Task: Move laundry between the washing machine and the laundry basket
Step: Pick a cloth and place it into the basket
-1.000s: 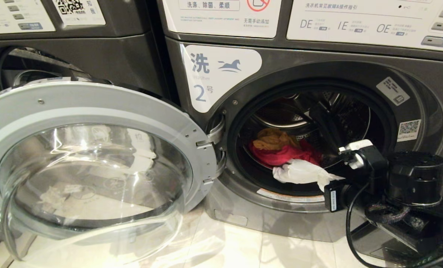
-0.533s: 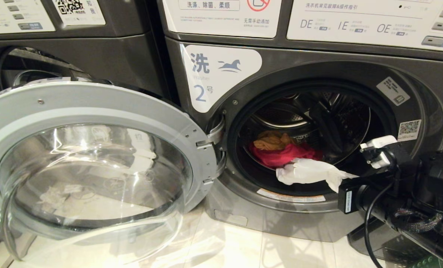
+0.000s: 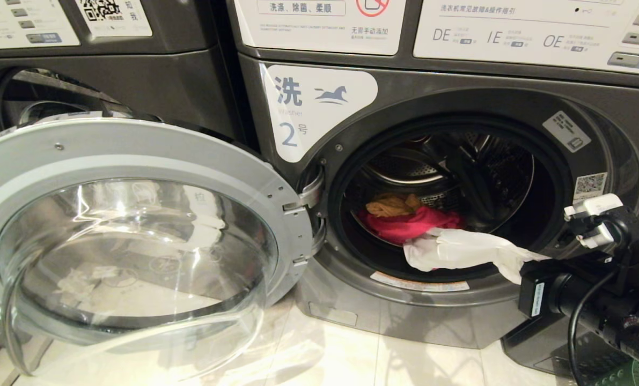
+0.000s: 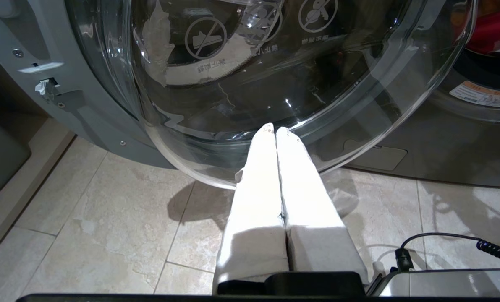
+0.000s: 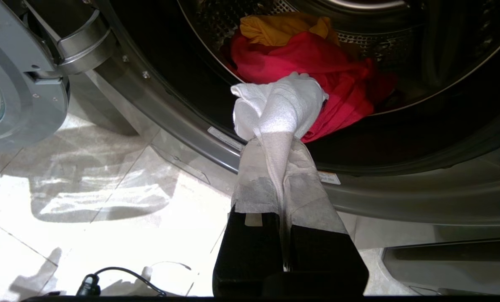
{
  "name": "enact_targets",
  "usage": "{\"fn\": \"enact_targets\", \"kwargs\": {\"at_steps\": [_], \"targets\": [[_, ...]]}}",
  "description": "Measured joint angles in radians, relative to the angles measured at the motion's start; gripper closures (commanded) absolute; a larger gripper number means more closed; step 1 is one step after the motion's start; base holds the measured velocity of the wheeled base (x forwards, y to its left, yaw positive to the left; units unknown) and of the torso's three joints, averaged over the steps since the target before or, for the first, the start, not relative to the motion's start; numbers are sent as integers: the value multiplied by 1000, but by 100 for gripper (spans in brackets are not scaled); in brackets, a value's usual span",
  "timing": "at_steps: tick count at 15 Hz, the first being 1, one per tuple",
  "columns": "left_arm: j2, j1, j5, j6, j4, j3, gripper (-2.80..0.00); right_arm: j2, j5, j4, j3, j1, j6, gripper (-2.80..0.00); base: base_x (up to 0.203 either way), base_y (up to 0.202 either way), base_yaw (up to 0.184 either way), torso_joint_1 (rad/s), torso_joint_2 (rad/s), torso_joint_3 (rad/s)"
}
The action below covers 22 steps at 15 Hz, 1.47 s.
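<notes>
down low, the right claw (image 5: 280,167) is clamped on a corner of the white cloth garment (image 3: 461,250), which stretches from the claw back over the lip of the drum. that drum belongs to the dark grey front-loading washing machine (image 3: 319,110) with the white label and blue number 2 — its round chrome-rimmed glass door (image 3: 131,236) stands swung wide open on the left. deeper inside lie the bright red-pink garment (image 3: 408,222) and, behind it, the mustard yellow-orange garment (image 3: 391,203). the left claw (image 4: 275,130) hangs closed and empty just before the door's glass, above the pale tiled floor (image 4: 107,218) — apart from the laundry.
</notes>
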Motion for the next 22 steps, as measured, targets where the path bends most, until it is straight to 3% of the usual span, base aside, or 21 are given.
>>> {"fn": "enact_targets", "kwargs": {"at_steps": [8, 14, 19, 22], "targets": [[0, 0, 0, 0, 0, 0, 0, -89, 5, 104, -60, -1, -1, 0, 0, 0, 0, 0, 0, 0], [0, 0, 0, 0, 0, 0, 0, -123, 21, 217, -248, 2, 0, 0, 0, 0, 0, 0, 0, 0], [0, 0, 0, 0, 0, 0, 0, -212, 150, 272, -306, 23, -3, 0, 0, 0, 0, 0, 0, 0], [0, 0, 0, 0, 0, 0, 0, -297, 200, 372, -330, 36, -10, 0, 0, 0, 0, 0, 0, 0]]}}
